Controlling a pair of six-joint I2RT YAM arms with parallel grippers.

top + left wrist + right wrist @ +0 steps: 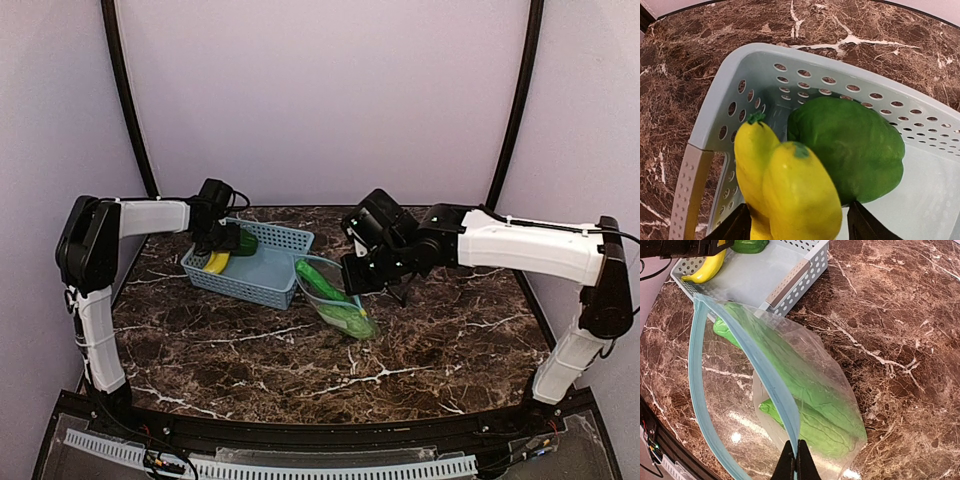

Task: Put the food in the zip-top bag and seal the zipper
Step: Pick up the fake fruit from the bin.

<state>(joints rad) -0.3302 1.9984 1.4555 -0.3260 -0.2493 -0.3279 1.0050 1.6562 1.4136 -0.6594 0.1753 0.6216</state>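
right fingers [789, 465] pinched shut on zipper [765, 375], zip-top bag [840, 400] mouth facing basket [715, 120], two cucumber pieces [805, 390] inside. banana [790, 190] in basket corner, long axis running between left fingers [735, 227], which straddle it; clamped or not, can't tell. pepper [850, 145] touching beside.

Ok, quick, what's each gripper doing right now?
Left gripper: open, straddling the banana; grip not confirmed.
Right gripper: shut on the zip-top bag at its zipper.

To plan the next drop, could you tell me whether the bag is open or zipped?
Open: the bag's two zipper strips gape apart in a loop, the right gripper pinching one.
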